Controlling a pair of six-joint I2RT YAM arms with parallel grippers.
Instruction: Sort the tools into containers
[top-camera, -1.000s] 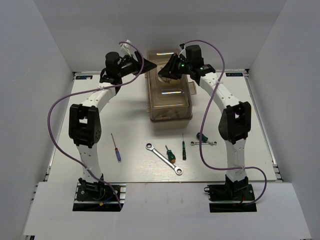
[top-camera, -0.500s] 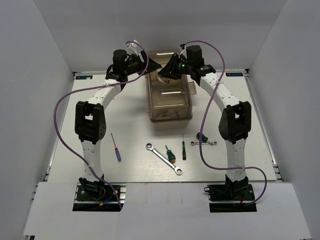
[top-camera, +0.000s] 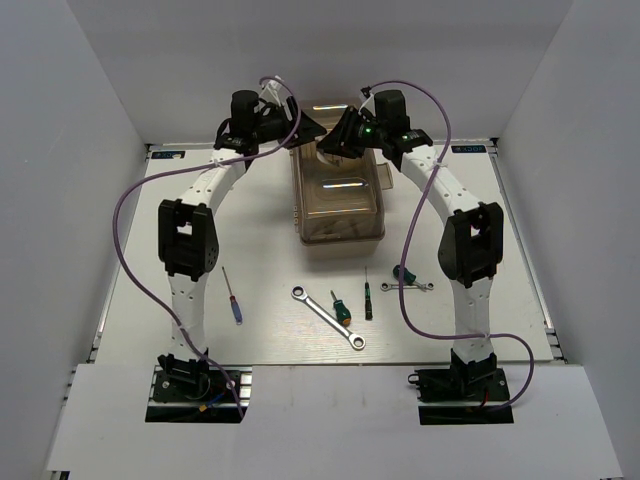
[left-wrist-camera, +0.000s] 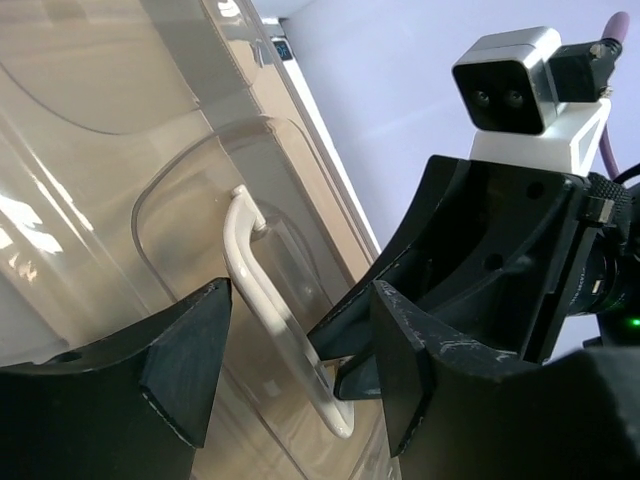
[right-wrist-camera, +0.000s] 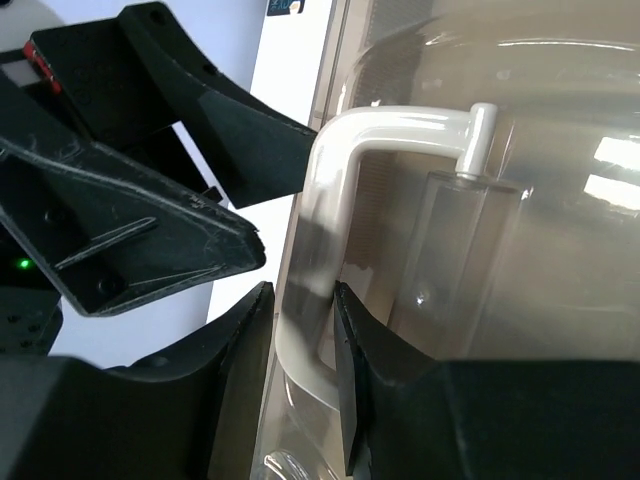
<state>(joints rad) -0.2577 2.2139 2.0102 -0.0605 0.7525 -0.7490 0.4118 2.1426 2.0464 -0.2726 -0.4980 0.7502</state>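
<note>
The toolbox (top-camera: 338, 195) with a translucent brown lid stands closed at the back middle. My right gripper (top-camera: 335, 140) is shut on its white handle (right-wrist-camera: 400, 125), one jaw on each side (right-wrist-camera: 303, 300). My left gripper (top-camera: 305, 128) is open, its jaws astride the same handle (left-wrist-camera: 240, 255) without touching it (left-wrist-camera: 300, 300). The tools lie on the table in front: a blue-and-red screwdriver (top-camera: 231, 295), a long wrench (top-camera: 328, 317), two green-handled screwdrivers (top-camera: 341, 309) (top-camera: 368, 295) and a short wrench (top-camera: 408, 286).
The right gripper's fingers (left-wrist-camera: 400, 320) sit close to the left gripper's, nearly tip to tip above the lid (left-wrist-camera: 90, 150). White walls enclose the table on three sides. A green-handled tool (top-camera: 405, 272) lies by the short wrench.
My left gripper has moved slightly right over the toolbox lid, by its handle, close to the right gripper. The right arm and the tools have not moved.
</note>
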